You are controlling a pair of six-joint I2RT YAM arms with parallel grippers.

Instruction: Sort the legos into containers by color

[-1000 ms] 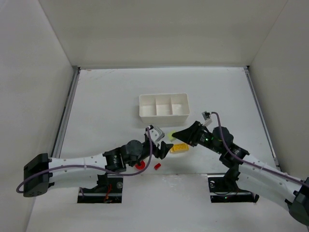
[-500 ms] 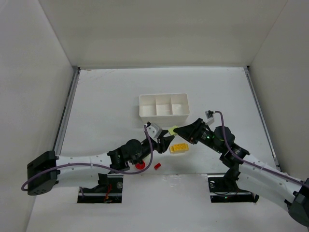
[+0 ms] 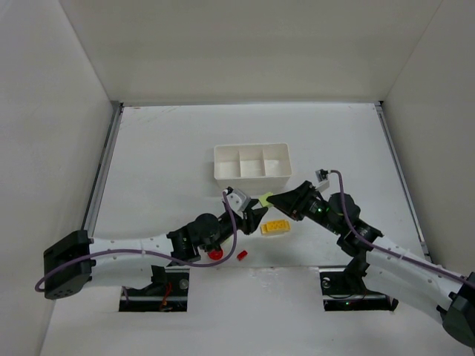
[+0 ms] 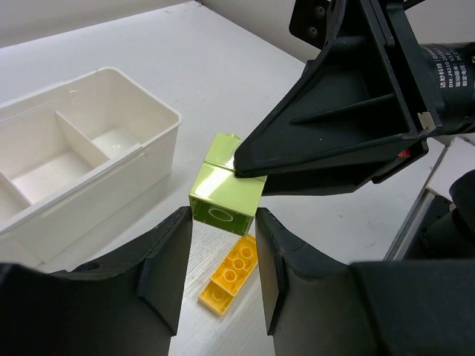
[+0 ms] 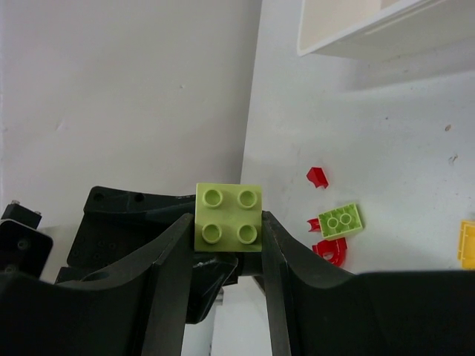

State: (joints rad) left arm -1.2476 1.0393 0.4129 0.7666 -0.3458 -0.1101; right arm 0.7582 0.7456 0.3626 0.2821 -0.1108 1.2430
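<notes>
My right gripper [image 3: 274, 199] is shut on a light-green square brick [image 3: 265, 200], held above the table; its four studs face the right wrist view [image 5: 228, 216]. My left gripper [image 3: 257, 212] is open, its tips on either side of that brick [image 4: 226, 196]; I cannot tell if they touch it. A yellow studded brick [image 3: 275, 227] lies on the table below both grippers [image 4: 230, 276]. A second light-green piece [image 5: 341, 220] and red bits [image 5: 330, 249] [image 5: 318, 176] lie near the left arm. The white three-compartment tray [image 3: 251, 179] stands just behind.
A red half-round [image 3: 216, 254] and a small red bit [image 3: 241, 255] lie by the left forearm. The tray's compartments show nothing inside [image 4: 111, 185]. White walls enclose the table on three sides.
My left gripper has moved up and right to the green brick held by my right gripper. The right gripper has shifted slightly up with it.
</notes>
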